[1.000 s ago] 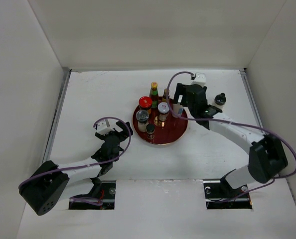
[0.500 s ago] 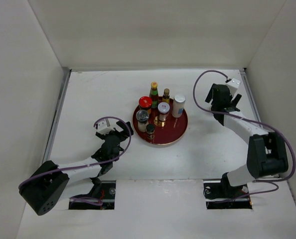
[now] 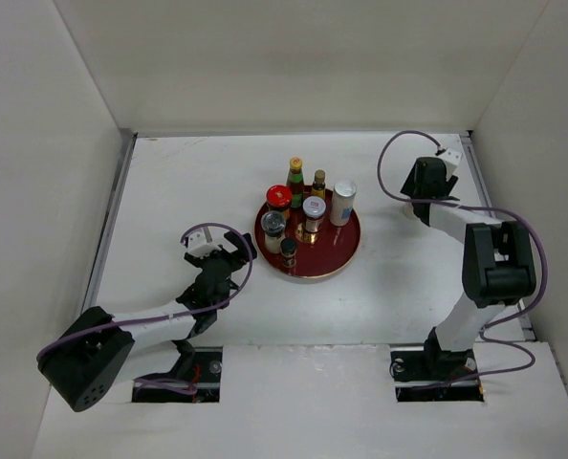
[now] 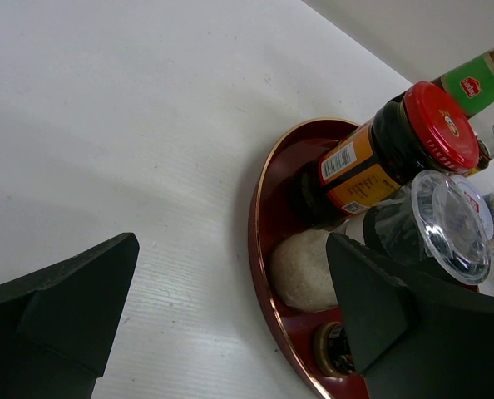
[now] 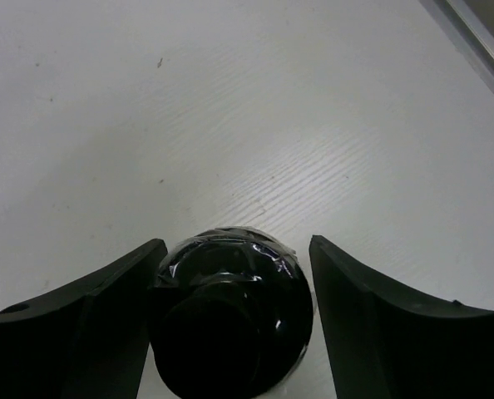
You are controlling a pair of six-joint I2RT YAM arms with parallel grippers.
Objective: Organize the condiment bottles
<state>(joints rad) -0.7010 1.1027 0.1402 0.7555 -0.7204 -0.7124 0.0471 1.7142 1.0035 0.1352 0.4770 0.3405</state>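
Several condiment bottles stand on the round dark-red tray [image 3: 330, 254]: a red-capped jar [image 3: 277, 197], a green yellow-capped bottle [image 3: 295, 173], a cream silver-topped cylinder [image 3: 342, 203], a silver-lidded shaker [image 3: 312, 210] and a small dark bottle [image 3: 289, 251]. My right gripper [image 3: 424, 187] is at the far right of the table. In the right wrist view it is open [image 5: 237, 243], its fingers either side of a pale black-capped bottle [image 5: 230, 320] standing on the table. My left gripper [image 3: 229, 256] is open and empty just left of the tray; it also shows in the left wrist view [image 4: 230, 249].
The left wrist view shows the tray rim [image 4: 259, 212], the red-capped jar [image 4: 434, 125] and a clear-lidded shaker [image 4: 451, 218] close to my right finger. White walls enclose the table; a metal rail [image 5: 480, 46] runs along its right edge.
My right arm left the cream cylinder on the tray, swung to the far right and came down round the pale bottle there. The left arm has not moved.
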